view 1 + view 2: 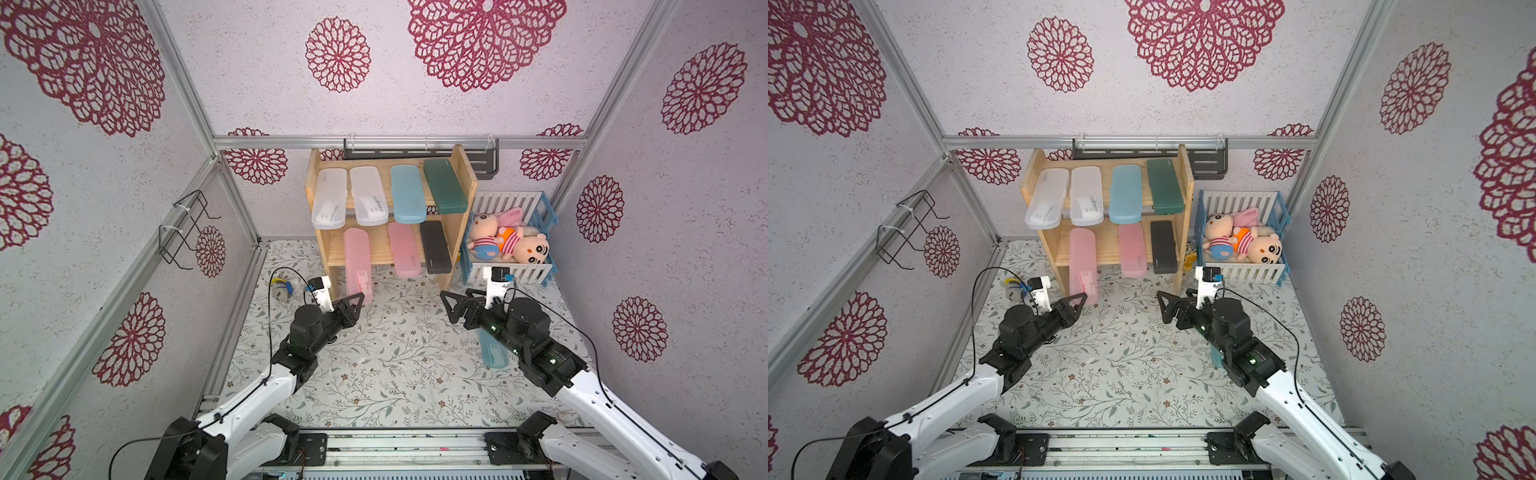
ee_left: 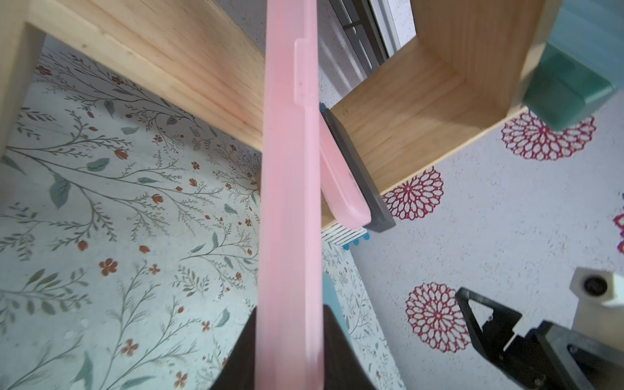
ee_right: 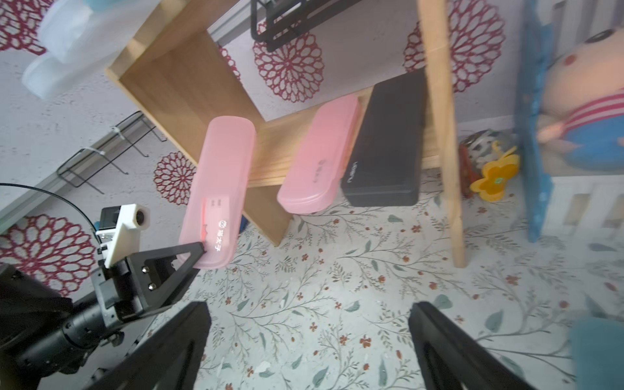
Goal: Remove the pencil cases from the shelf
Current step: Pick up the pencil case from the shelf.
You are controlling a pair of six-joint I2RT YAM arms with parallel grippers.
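I observed the left end effector [image 1: 358, 298] clamped on the near end of a pink pencil case [image 1: 356, 253] projecting from the lower tier of the shelf [image 1: 466, 178]; the right end effector [image 1: 449, 307] stood open and empty.

Blue case [image 1: 494, 355] seems mostly hidden under right arm [image 1: 536, 349].

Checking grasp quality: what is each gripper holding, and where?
Left gripper grips the leftmost pink pencil case by its near end; right gripper is open, holding nothing.

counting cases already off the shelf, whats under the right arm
A light blue pencil case lies on the table under the right arm. Only one end shows; the arm covers the rest.
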